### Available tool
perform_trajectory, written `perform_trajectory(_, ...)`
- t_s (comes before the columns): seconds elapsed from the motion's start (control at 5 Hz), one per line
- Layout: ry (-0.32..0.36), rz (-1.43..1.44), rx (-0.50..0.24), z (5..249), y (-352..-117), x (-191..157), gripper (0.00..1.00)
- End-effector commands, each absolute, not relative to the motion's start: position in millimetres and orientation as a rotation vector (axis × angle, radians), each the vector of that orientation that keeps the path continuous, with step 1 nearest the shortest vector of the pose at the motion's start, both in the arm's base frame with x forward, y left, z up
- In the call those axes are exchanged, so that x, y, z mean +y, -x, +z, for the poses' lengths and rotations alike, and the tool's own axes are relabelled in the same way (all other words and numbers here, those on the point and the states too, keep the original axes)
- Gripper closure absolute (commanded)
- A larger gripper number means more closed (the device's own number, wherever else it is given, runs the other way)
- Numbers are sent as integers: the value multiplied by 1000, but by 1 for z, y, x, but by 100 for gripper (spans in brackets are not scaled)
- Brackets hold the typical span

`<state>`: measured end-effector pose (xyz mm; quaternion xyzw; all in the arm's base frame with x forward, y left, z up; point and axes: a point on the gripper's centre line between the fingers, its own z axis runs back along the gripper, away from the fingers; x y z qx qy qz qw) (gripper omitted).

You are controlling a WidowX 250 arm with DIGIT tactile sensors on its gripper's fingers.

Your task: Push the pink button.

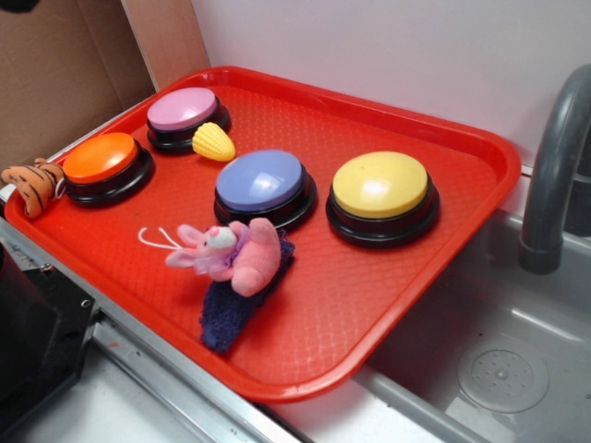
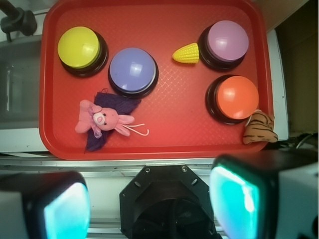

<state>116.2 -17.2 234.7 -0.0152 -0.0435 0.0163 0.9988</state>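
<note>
Wrist view looks straight down on the red tray (image 2: 159, 144) from high above its near edge; the gripper (image 2: 149, 204) fills the bottom of the frame with its two fingers (image 2: 234, 199) standing wide apart, nothing between them. It does not appear in the exterior view at all, so it sits well clear of everything. The pink button (image 2: 228, 41) stands at the far right corner of the tray in this view; in the exterior view it is the pink button (image 1: 183, 109) at the back left corner. The yellow corn toy (image 2: 186, 53) lies just beside its base, possibly touching. The orange button (image 2: 237, 97) is its near neighbour on the same side. The lavender button (image 2: 132, 69) sits mid-tray and the yellow button (image 2: 78, 47) beyond it, both well apart from the target. The pink bunny (image 2: 102, 118) lies on a dark blue cloth (image 2: 117, 105) near the lavender button; a striped tiger toy (image 2: 260, 128) rests at the tray edge by the orange button. Risks as I judge them: descending short would press orange instead; colour confusion could draw the arm to the bunny or the lavender dome; open fingers could straddle the dome or clip the corn; an off-centre touch may slide off without actuating.
</note>
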Motion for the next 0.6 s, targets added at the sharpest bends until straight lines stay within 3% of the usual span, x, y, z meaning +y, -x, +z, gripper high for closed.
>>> perform_trajectory(0.0, 30, 33, -87, 235, -116, -17, 0)
perform_trajectory(0.2, 11, 143, -2, 204, -152, 19, 0)
perform_trajectory(0.4, -45, 217, -108, 179, -202, 33, 0)
